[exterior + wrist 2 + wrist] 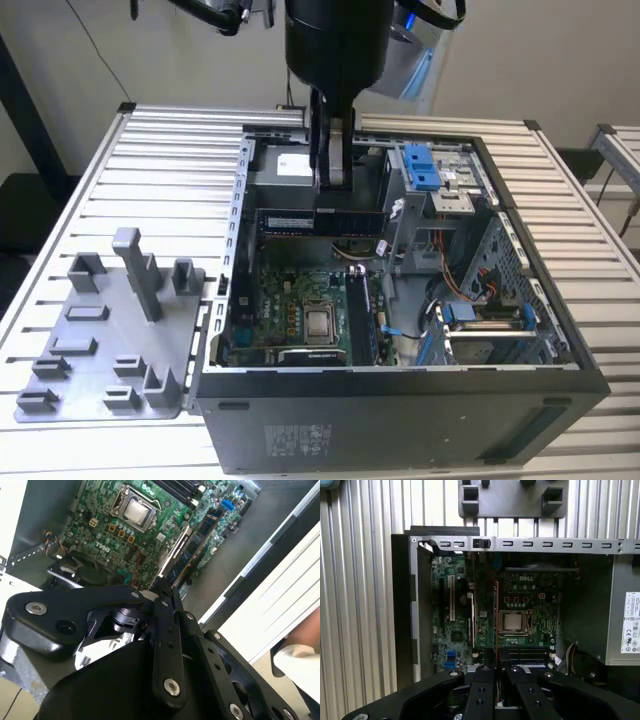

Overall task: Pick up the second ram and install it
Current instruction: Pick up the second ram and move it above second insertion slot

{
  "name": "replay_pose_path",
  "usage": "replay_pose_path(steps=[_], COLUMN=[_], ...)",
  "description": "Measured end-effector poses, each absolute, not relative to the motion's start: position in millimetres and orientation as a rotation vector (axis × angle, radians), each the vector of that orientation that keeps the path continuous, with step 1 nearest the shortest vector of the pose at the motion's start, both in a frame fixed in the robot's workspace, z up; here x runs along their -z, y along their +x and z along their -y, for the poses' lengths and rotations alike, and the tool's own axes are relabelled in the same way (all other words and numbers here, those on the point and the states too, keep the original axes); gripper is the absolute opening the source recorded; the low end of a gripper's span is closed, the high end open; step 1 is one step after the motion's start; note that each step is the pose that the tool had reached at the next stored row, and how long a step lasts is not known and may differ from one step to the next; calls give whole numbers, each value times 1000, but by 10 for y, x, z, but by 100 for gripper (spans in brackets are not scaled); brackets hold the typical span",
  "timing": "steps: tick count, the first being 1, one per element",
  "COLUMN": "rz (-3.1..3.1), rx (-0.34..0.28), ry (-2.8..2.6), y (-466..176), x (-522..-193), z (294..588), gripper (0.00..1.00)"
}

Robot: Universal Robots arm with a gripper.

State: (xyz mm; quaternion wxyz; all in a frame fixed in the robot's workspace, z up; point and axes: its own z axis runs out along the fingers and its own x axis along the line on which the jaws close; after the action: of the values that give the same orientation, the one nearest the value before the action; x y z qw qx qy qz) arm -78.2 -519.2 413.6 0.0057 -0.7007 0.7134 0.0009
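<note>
The fingers point(325, 165) are closed flat on the memory stick point(292, 221), gripping it near the middle of its length so that a dark end sticks out on either side. In the exterior view it hangs level over the open computer case point(400, 388), at about 12 o'clock from the processor socket point(320, 322) and clear of the main board point(285, 300) beneath. The grey holder tray point(95, 330) sits on the bench point(170, 170) at 9 o'clock from the case.

Alignment looks like the whole job here. The memory slots point(360, 318) run from 12 to 6 o'clock beside the socket, while the stick lies from 9 to 3, so as held it seems to cross them. In the first wrist view the stick point(496, 625) shows edge-on as a thin line, square to the dark slots point(525, 654). Seating it well probably calls for:

- turning the long edge parallel to the free slot while high above the board;
- keeping it upright, without a lean along its length;
- pressing straight down and evenly, since a central grip could let one end rock.

The second wrist view looks along the stick point(197, 542) and is probably the best check for tilt. I cannot tell whether the slot latches stand open.
</note>
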Motion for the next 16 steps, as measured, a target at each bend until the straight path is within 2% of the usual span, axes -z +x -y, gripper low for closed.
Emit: replay_pose_path(steps=[16], rz=[-2234], rx=[-6], ry=[-2195], y=[-142], x=[-4136], z=[5195], gripper=[14])
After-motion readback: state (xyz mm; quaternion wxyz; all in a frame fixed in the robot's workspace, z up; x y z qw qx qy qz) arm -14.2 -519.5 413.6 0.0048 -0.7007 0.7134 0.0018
